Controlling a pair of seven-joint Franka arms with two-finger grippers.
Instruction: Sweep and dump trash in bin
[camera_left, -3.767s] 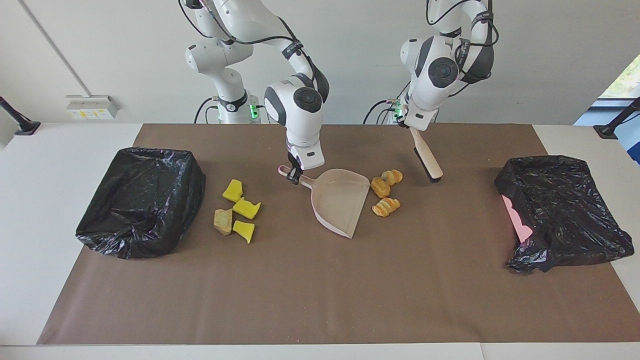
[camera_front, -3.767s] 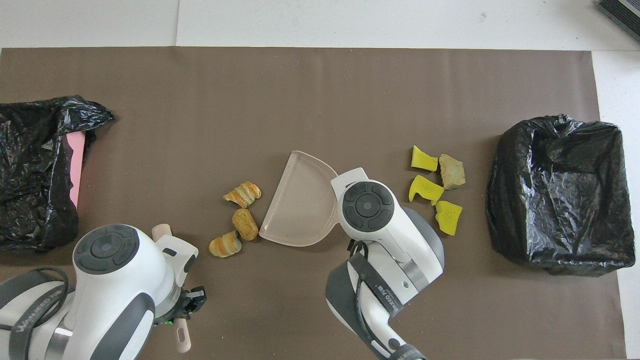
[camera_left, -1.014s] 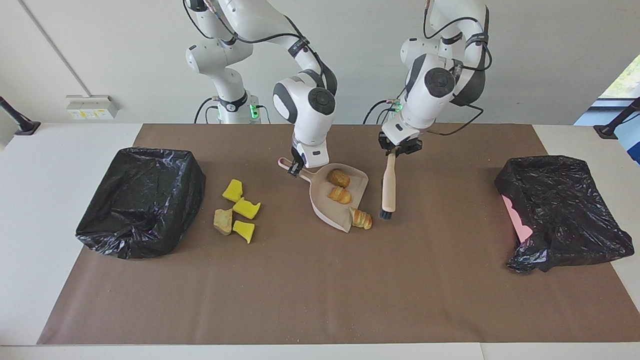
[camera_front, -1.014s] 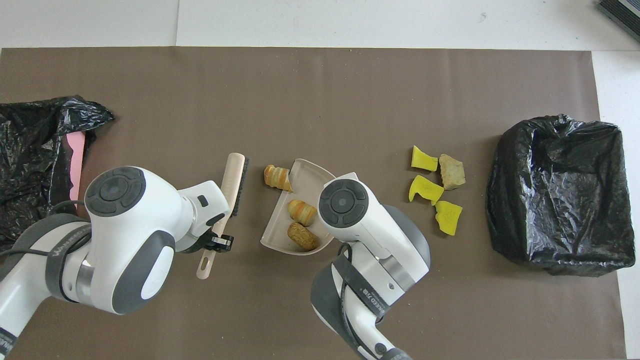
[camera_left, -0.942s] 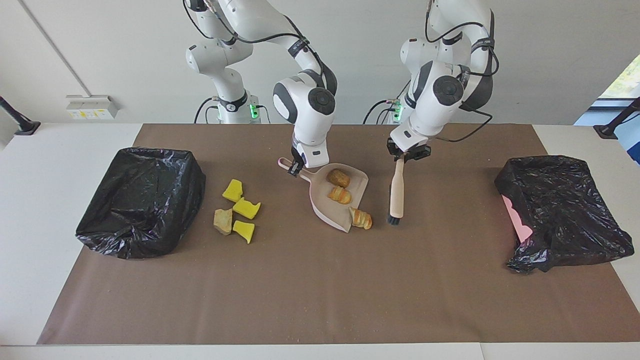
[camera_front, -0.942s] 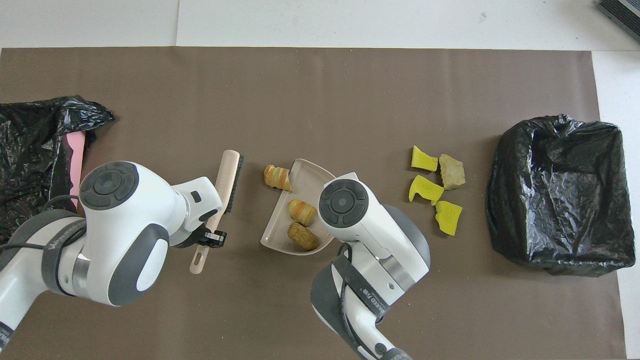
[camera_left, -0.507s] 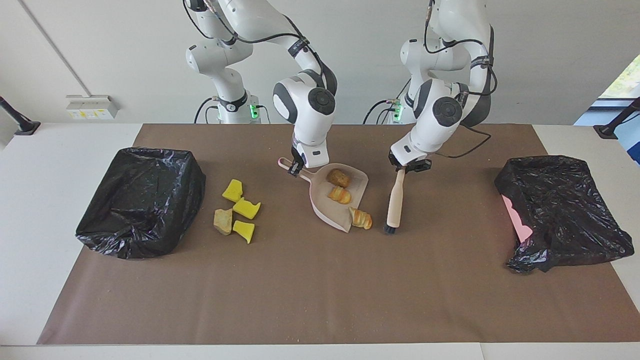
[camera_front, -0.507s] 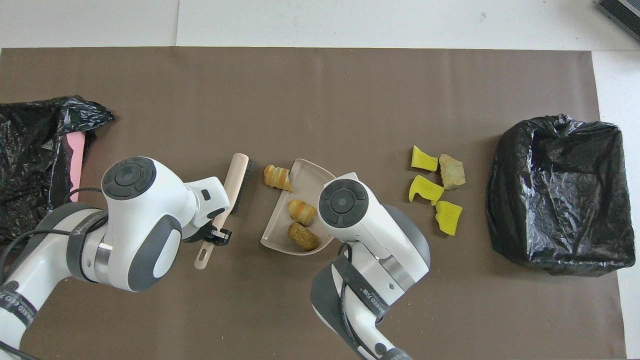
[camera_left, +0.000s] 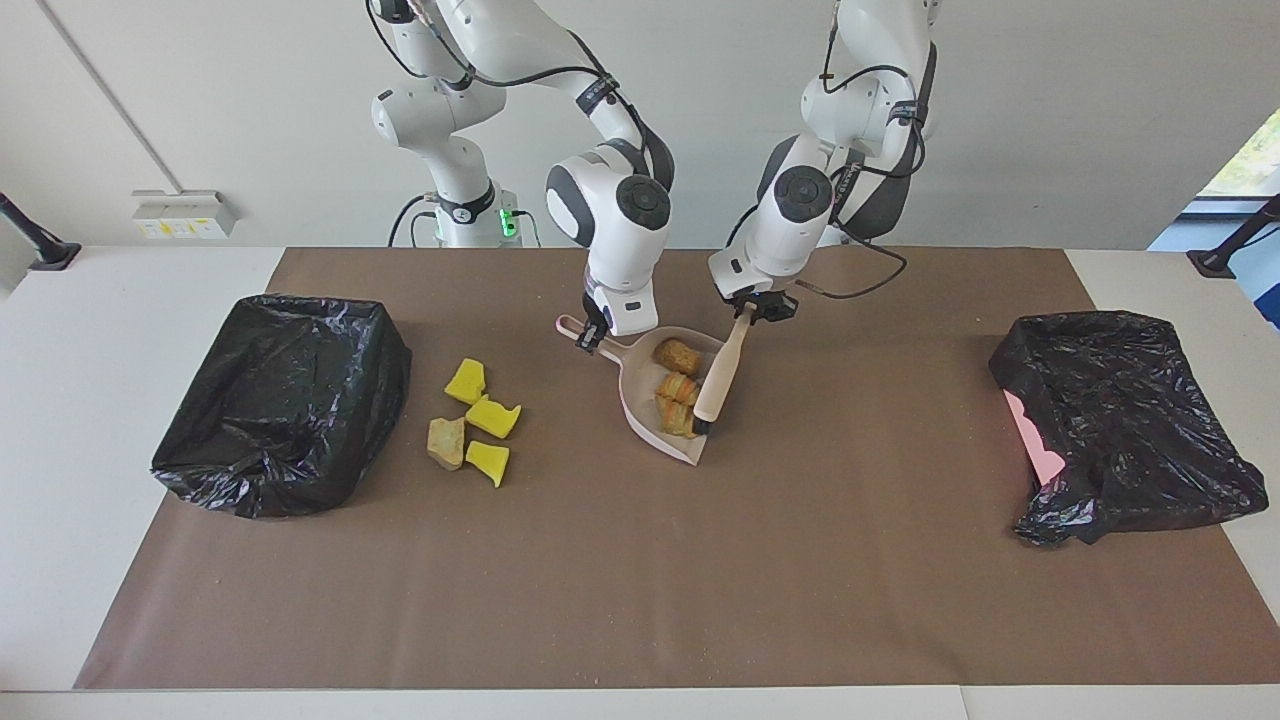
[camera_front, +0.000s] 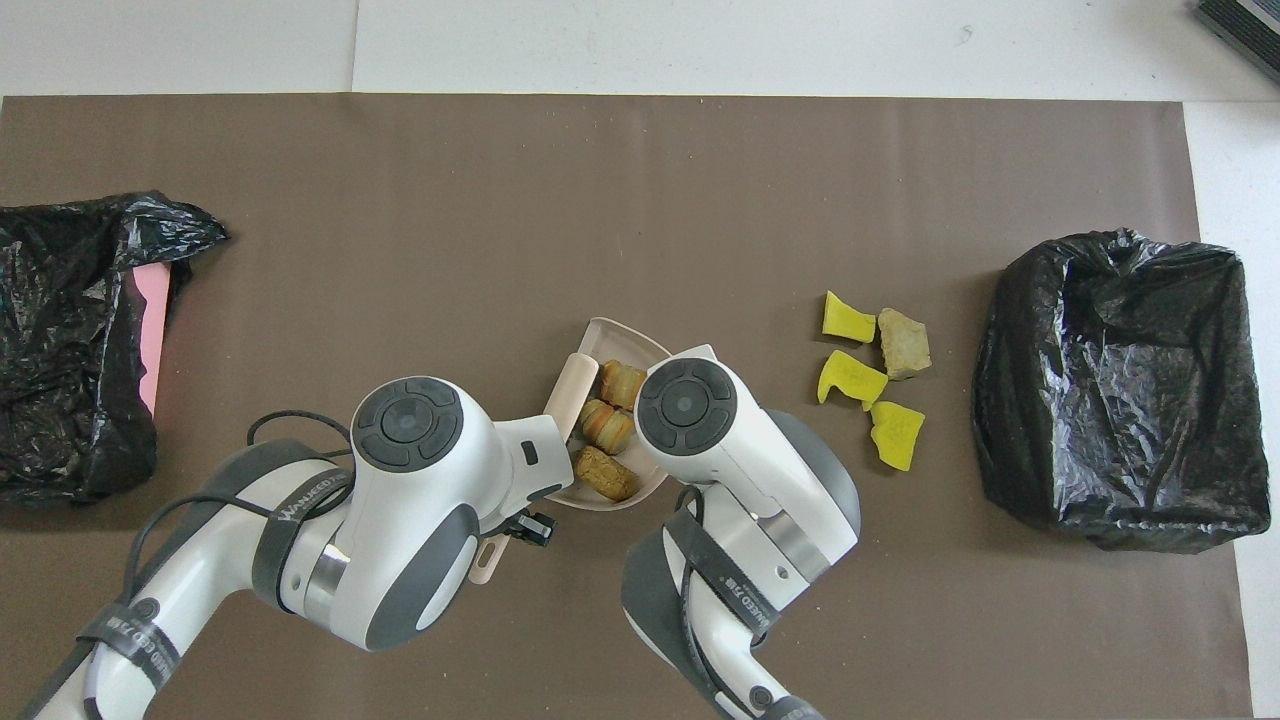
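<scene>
Bright even daylight, soft short shadows, glare on the black bags (glossy plastic), sharp throughout

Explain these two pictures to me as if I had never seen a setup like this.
Two white robot arms work at a table covered with brown paper. One picture looks at them from across the table; the other looks down from above their own end. The right pincer grips the handle of a pink dustpan. The left pincer grips a brush that reaches into the pan beside three bread pieces. Yellow sponge chunks and a tan lump lie on the paper between the pan and a black-lined bin. Another black bag lies at the left arm's end.
</scene>
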